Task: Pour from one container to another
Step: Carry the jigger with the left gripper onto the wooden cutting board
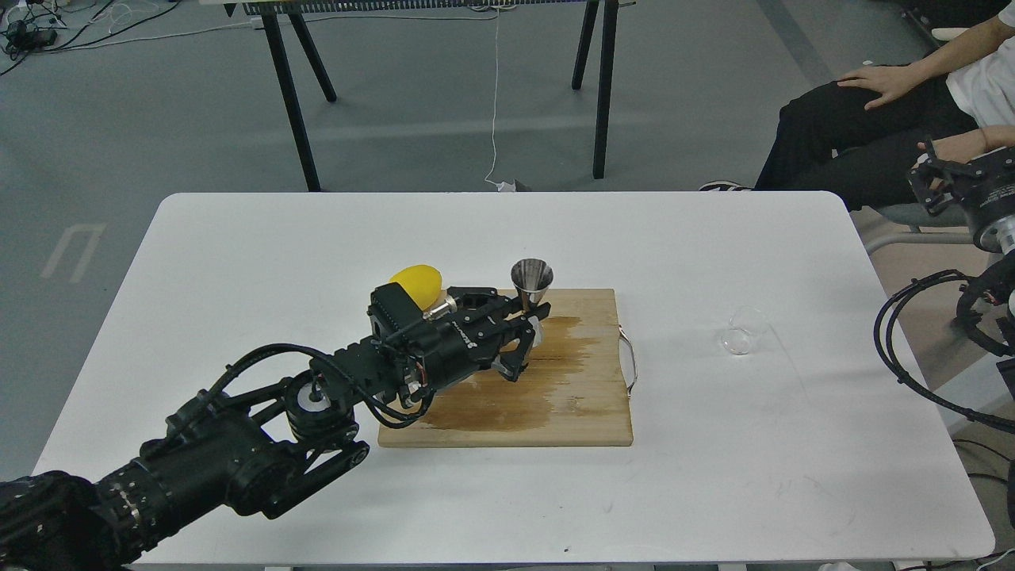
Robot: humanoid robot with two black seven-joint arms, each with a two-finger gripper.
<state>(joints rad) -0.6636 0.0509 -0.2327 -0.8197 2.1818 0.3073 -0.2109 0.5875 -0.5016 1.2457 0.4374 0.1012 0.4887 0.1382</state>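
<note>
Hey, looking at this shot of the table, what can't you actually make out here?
- Head view: the jigger middle is hidden behind the left gripper; whether the fingers touch it cannot be told.
- Head view: whether the glass cup holds any liquid; it is clear and small.
- Head view: the lemon near side is covered by the left arm.
- Head view: the right gripper is small and dark near the right edge; open or shut cannot be told.

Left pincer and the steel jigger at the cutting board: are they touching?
Cannot tell. In the head view the left pincer reaches the jigger at the wooden cutting board, but its dark fingers overlap the jigger, hiding any contact or gap.
</note>
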